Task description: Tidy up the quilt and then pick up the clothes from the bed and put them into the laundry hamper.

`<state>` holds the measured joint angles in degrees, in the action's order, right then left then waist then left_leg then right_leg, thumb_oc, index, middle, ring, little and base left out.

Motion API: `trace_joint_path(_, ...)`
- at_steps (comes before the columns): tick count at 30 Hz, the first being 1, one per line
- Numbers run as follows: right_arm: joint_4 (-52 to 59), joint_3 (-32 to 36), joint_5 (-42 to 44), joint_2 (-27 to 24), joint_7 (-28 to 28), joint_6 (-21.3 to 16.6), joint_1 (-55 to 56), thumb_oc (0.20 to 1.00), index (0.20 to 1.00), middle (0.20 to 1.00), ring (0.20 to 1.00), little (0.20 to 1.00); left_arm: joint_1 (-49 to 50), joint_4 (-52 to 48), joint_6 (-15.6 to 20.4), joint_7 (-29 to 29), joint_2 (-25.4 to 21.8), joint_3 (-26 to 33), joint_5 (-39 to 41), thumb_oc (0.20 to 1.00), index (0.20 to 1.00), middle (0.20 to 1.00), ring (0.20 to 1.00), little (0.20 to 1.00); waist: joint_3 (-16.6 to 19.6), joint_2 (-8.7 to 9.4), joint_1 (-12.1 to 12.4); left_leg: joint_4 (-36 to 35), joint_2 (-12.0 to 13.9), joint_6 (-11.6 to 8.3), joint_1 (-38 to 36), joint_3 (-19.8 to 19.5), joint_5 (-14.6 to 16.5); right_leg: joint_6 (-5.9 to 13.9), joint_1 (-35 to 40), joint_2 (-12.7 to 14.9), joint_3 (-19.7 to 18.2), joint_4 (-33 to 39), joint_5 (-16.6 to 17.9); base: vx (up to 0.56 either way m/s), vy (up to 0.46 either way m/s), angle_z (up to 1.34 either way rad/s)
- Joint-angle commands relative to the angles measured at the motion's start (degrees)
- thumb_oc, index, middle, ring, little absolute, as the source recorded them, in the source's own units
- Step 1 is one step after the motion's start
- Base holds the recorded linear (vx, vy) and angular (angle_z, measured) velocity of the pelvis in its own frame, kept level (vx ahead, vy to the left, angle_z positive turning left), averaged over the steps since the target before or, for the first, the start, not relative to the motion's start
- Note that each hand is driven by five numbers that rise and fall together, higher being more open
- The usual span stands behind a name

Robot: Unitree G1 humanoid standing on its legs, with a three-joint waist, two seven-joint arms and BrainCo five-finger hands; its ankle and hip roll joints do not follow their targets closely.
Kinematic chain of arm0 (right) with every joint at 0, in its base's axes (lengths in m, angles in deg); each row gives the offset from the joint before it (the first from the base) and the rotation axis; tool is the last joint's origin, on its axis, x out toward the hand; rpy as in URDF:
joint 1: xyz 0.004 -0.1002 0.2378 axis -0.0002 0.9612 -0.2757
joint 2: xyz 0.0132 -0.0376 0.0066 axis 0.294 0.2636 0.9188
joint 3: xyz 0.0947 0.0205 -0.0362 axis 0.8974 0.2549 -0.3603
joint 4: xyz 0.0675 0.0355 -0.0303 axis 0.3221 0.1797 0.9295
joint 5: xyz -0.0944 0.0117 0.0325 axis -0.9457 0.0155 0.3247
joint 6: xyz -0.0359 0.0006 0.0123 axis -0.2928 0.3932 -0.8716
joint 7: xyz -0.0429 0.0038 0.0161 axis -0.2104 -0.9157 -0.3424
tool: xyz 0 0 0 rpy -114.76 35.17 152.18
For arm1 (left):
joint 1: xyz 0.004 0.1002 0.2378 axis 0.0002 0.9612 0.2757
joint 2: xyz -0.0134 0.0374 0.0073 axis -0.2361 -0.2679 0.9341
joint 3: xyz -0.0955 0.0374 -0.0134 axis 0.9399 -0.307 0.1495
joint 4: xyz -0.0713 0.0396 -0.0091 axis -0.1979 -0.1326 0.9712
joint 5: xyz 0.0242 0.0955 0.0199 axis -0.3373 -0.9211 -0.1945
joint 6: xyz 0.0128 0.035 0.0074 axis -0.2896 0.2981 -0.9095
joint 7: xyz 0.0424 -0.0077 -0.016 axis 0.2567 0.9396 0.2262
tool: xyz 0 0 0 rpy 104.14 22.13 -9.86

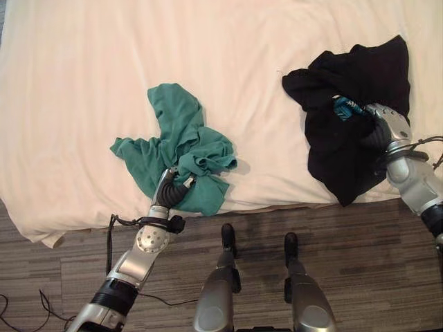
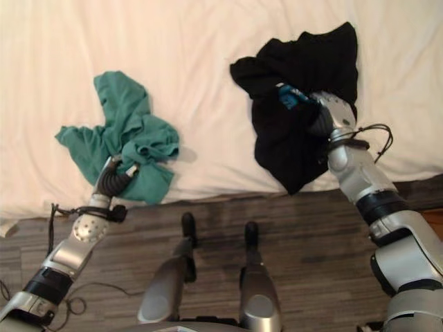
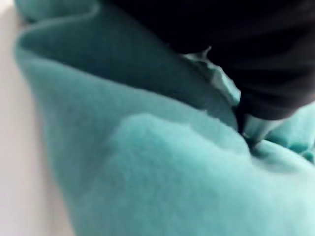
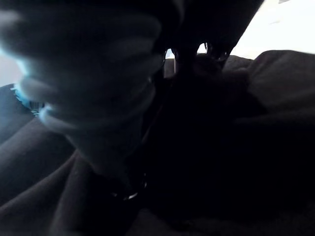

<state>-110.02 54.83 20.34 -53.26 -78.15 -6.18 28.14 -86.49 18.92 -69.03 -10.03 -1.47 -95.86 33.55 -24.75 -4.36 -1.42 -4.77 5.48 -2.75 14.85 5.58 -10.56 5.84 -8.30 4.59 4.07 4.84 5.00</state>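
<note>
A crumpled teal garment [image 1: 176, 131] lies near the front edge of the cream quilt [image 1: 228, 55]. My left hand [image 1: 172, 192] reaches in from the floor side, its fingers curled into the garment's near folds; up close the teal garment [image 3: 147, 162] bunches against the hand. A black garment [image 1: 360, 69] with a small blue patch [image 1: 344, 107] lies at the right, one end just reaching the bed's edge. My right hand [image 1: 387, 121] sits on it, and its fingers [image 4: 93, 98] curl into the black garment [image 4: 256, 123].
The quilt lies fairly flat across the bed, with light creases. Its front edge [image 1: 277, 204] runs along the grey wood-pattern floor [image 1: 360, 249], and a corner hangs down at the lower left.
</note>
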Motion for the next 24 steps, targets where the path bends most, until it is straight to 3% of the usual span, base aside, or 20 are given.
trace_joint_path(1,-2.61,-0.33,6.91,4.0,4.2,-1.96,2.79,0.2,0.2,0.2,0.2,0.2,8.06,4.46,-3.2,2.7,-2.44,-2.36,3.22,0.2,0.2,0.2,0.2,0.2,-0.3,1.53,3.51,-0.23,0.48,-4.23,-2.08,-1.05,5.53,1.57,-5.51,1.85,-0.09,-7.88,-7.36,0.0,0.024,0.19)
trace_joint_path(4,1.22,6.42,12.53,10.05,4.44,-3.06,13.11,0.2,0.2,0.2,0.2,0.2,7.42,5.44,-4.46,2.91,-0.03,-2.12,2.41,0.2,0.2,0.2,0.2,0.2,0.86,2.28,3.01,-0.23,0.44,-4.04,-3.25,-0.78,6.33,1.6,-3.69,1.97,-0.08,-6.6,-7.29,0.04,0.05,0.21)
trace_joint_path(5,6.23,10.21,12.93,14.76,4.98,-4.03,22.16,0.2,0.2,0.2,0.2,0.2,7.28,7.92,-5.82,2.32,2.47,-0.36,0.93,0.2,0.2,0.2,0.2,0.2,2.23,3.25,2.25,-0.23,0.54,-3.73,-4.55,-0.46,7.23,1.64,-2.1,2.06,-0.06,-5.6,-7.22,0.08,0.052,0.19)
trace_joint_path(9,14.08,14.56,13.31,19.4,7.77,-5.35,34.91,0.2,0.2,0.2,0.2,0.2,9.5,9.65,-7.17,2.98,4.22,2.02,-0.67,0.2,0.2,0.2,0.2,0.2,5.08,5.3,0.96,-0.23,0.45,-3.11,-7.18,0.19,8.82,1.93,0.85,2.2,0.02,-3.79,-6.96,0.15,0.057,0.06)
trace_joint_path(10,15.9,16.91,14.33,21.9,10.38,-5.7,43.28,0.2,0.2,0.2,0.2,0.2,11.97,10.75,-7.78,4.83,6.05,3.71,1.78,0.2,0.2,0.2,0.2,0.2,6.8,6.47,-0.4,-0.23,0.36,-2.6,-9.16,0.82,9.84,2.26,2.68,2.36,-0.32,-3.01,-6.74,0.09,0.076,-0.04)
trace_joint_path(14,13.28,20.06,15.63,26.37,13.38,-5.15,52.21,0.2,0.2,0.2,0.2,0.2,15.34,10.38,-8.76,7.07,7.08,5.5,3.47,0.2,0.2,0.2,0.2,0.2,10.06,7.86,-2.3,-0.23,0.21,-1.62,-12.63,2.53,11.48,3.08,4.61,2.81,-1.43,-3.17,-6.36,0.12,0.16,-0.11)
trace_joint_path(18,11.33,21.6,17.77,28.22,13.93,-4.73,54.59,0.2,0.2,0.2,0.2,0.2,16.63,9.97,-9.2,7.49,7.45,6.37,5.36,0.2,0.2,0.2,0.2,0.2,10.56,8.12,-2.84,-0.23,0.1,-0.98,-14.81,3.79,12.39,3.55,4.24,2.67,-2.46,-7.12,-7.09,0.03,0.098,-0.32)
trace_joint_path(20,8.37,20.82,18.3,29.56,13.49,-4.53,53.71,0.2,0.2,0.2,0.2,0.2,16.86,12.54,-9.2,5.98,9.04,6.73,7.18,0.2,0.2,0.2,0.2,0.2,10.32,7.0,-4.15,-0.23,-0.33,-0.65,-14.7,1.32,12.03,3.7,2.99,-0.75,-11.21,-10.26,-8.28,0.01,0.033,-0.15)
trace_joint_path(21,8.31,20.79,18.3,29.54,13.47,-4.56,53.66,0.2,0.2,0.2,0.2,0.2,16.85,12.57,-9.18,5.96,9.08,6.74,7.18,0.2,0.2,0.2,0.2,0.2,10.33,6.98,-4.1,-0.23,-0.31,-0.65,-14.72,1.4,12.08,3.69,2.91,-0.79,-11.29,-10.41,-8.36,-0.01,0.017,0.05)
trace_joint_path(22,7.36,19.45,17.62,29.1,13.02,-4.52,53.02,0.2,0.2,0.2,0.2,0.2,16.45,14.01,-8.92,5.2,9.2,6.12,7.5,0.2,0.2,0.2,0.2,0.2,10.22,6.2,-4.72,-0.23,-0.72,-0.49,-14.13,-0.46,11.45,3.26,1.8,-3.24,-17.28,-10.62,-9.04,-0.03,0.01,0.11)
trace_joint_path(23,7.46,18.86,17.56,28.99,12.46,-4.59,52.22,0.2,0.2,0.2,0.2,0.2,15.86,14.56,-8.56,5.07,9.12,5.75,7.63,0.2,0.2,0.2,0.2,0.2,10.23,5.8,-4.44,-0.23,-1.42,-0.22,-13.56,-1.87,10.93,2.31,2.17,-3.92,-19.85,-9.37,-9.7,-0.01,-0.051,0.64)
trace_joint_path(24,7.57,17.3,17.21,28.39,11.61,-4.54,49.71,0.2,0.2,0.2,0.2,0.2,14.88,15.95,-8.16,4.89,9.42,4.97,7.67,0.2,0.2,0.2,0.2,0.2,10.12,5.08,-3.21,-0.23,-2.63,-0.12,-12.75,-4.65,10.6,0.74,3.24,-3.4,-19.67,-7.41,-9.35,-0.01,-0.055,0.86)
